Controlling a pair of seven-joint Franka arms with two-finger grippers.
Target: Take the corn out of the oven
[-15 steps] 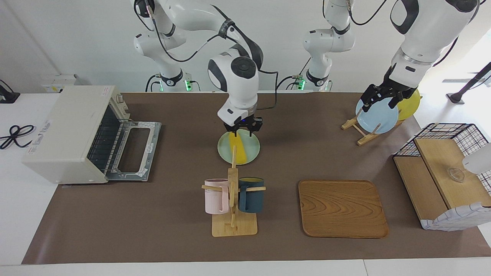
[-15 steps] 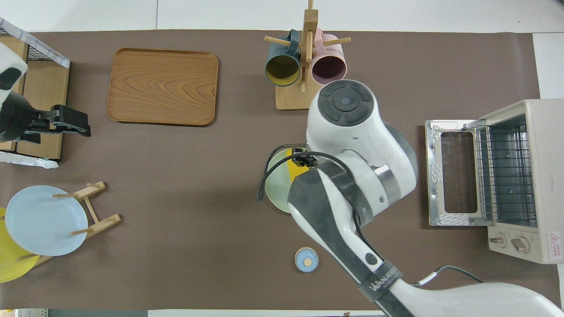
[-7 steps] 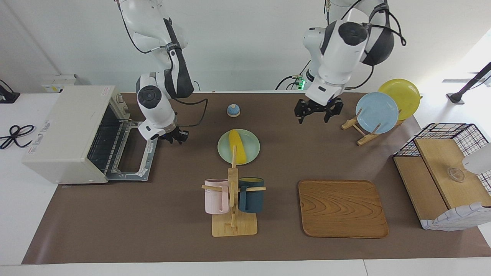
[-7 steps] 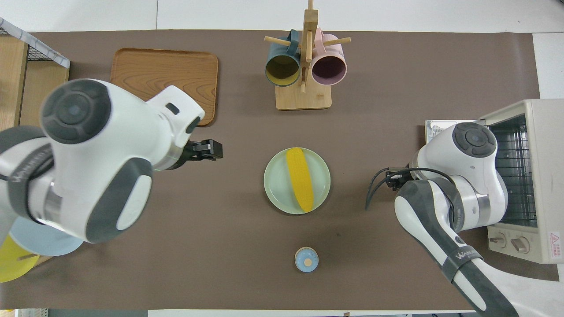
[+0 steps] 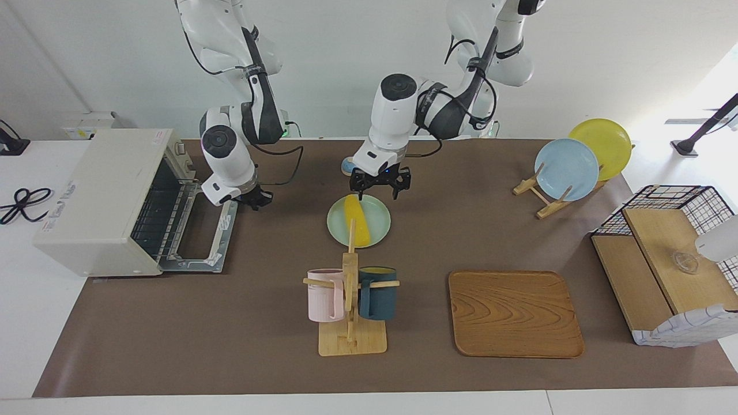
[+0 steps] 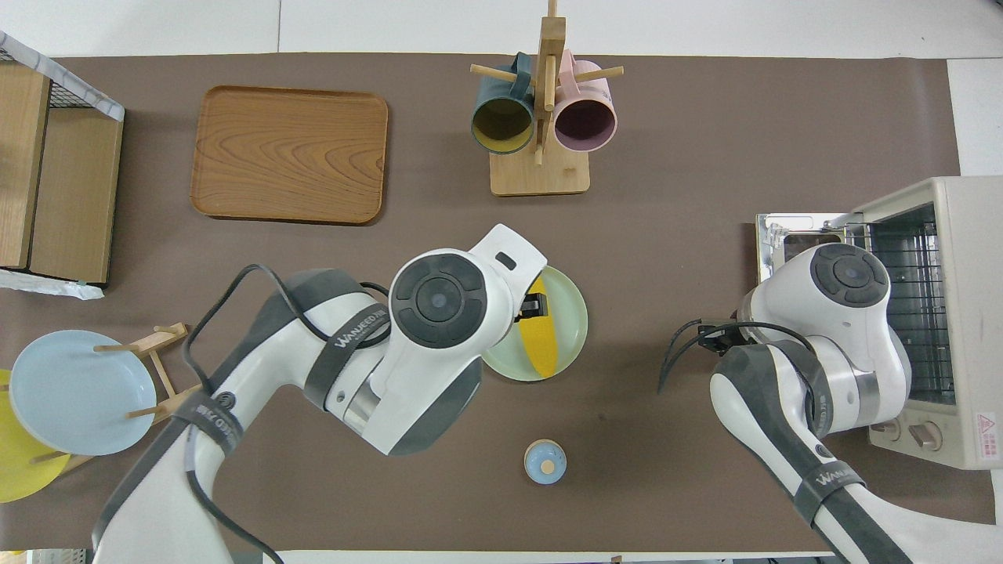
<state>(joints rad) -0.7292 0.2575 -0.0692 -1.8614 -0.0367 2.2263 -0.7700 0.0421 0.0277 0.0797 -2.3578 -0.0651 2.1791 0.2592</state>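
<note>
The corn (image 5: 357,222) (image 6: 541,348) lies on a pale green plate (image 5: 377,230) (image 6: 573,313) mid-table, outside the oven. My left gripper (image 5: 379,185) (image 6: 534,305) hangs open just above the corn, with nothing between its fingers. The cream oven (image 5: 98,196) (image 6: 960,313) stands at the right arm's end of the table; its door (image 5: 199,230) (image 6: 787,231) is folded down flat and the wire rack shows bare. My right gripper (image 5: 253,200) (image 6: 733,333) is shut and holds nothing, low over the door's edge nearer the robots.
A mug rack (image 5: 350,288) (image 6: 541,117) with two mugs stands just past the plate. A small blue knob (image 5: 347,167) (image 6: 544,460) sits near the robots. A wooden tray (image 5: 513,314) (image 6: 290,153), a plate stand (image 5: 568,170) (image 6: 78,399) and a wire basket (image 5: 669,271) lie toward the left arm's end.
The right gripper left the corn on the plate, swung to the oven door and shut. The left arm swept from the plate stand to above the plate.
</note>
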